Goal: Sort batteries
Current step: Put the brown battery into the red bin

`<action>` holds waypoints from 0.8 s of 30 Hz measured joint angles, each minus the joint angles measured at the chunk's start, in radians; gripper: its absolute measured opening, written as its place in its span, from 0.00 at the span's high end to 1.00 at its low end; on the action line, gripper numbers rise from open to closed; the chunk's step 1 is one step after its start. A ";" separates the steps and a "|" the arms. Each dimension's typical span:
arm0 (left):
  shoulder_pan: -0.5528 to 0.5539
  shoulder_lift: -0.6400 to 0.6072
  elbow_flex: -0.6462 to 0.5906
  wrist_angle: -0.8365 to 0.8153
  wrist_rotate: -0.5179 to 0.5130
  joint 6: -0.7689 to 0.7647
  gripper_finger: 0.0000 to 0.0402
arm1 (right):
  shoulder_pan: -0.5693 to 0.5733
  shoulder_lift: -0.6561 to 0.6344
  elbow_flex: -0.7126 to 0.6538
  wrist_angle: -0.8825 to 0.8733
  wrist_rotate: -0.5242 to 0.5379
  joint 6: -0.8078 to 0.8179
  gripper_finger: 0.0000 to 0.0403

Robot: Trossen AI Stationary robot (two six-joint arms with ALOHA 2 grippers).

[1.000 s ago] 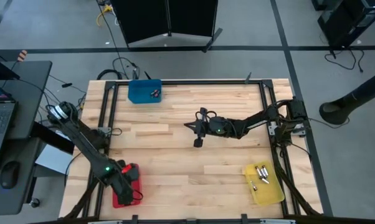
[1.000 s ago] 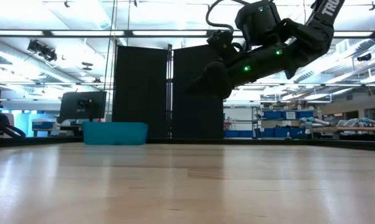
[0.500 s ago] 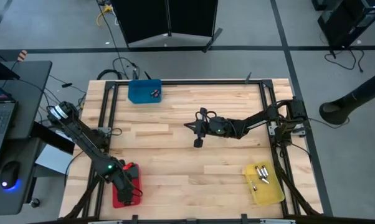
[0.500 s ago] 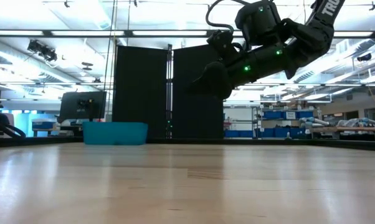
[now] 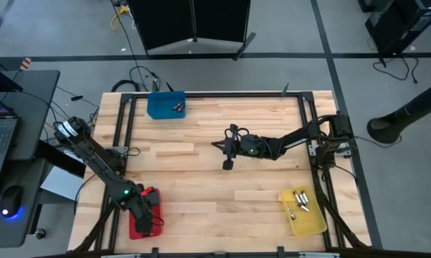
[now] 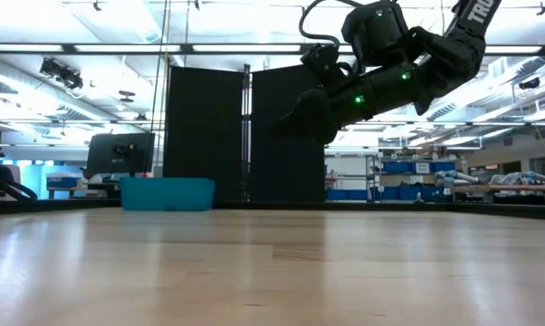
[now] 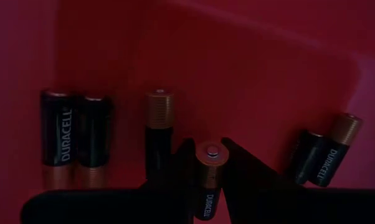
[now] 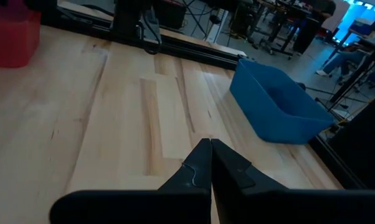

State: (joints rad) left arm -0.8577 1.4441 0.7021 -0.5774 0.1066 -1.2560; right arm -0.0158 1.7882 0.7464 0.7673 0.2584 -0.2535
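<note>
My left gripper (image 5: 149, 217) reaches down into the red tray (image 5: 134, 231) at the table's near left corner. In the left wrist view it (image 7: 206, 149) is shut on a black-and-copper battery (image 7: 207, 183). Several more black-and-copper batteries lie on the red tray's floor: a pair (image 7: 75, 138), one (image 7: 158, 134) and another pair (image 7: 327, 150). My right gripper (image 5: 228, 162) hangs shut and empty above the table's middle; it also shows in the right wrist view (image 8: 210, 149) and the low view (image 6: 313, 113). My left gripper pinches the battery's sides (image 7: 206, 186) between its two fingers. The fingers point down into the tray and lie along the battery, whose copper end with the button (image 7: 210, 152) points up between the fingers. Whether it touches the tray floor, I cannot tell.
A blue tray (image 5: 166, 104) with a few batteries stands at the far left edge. A yellow tray (image 5: 303, 211) with several silvery batteries stands at the near right. Bare wooden table (image 5: 201, 186) lies between them.
My left gripper has moved down slightly inside the red tray, then kept still.
</note>
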 joint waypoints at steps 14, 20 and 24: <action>0.000 0.001 0.000 0.002 -0.001 0.001 0.86 | 0.000 0.000 0.000 -0.005 0.000 0.000 0.97; 0.000 0.002 -0.001 -0.018 -0.026 -0.001 0.86 | 0.000 0.000 0.000 -0.006 0.000 0.000 0.97; 0.000 0.002 -0.002 -0.028 -0.052 -0.003 0.86 | 0.000 0.000 0.000 -0.006 0.000 0.000 0.97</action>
State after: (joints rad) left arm -0.8577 1.4464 0.7002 -0.6054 0.0550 -1.2591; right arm -0.0158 1.7878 0.7464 0.7609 0.2584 -0.2531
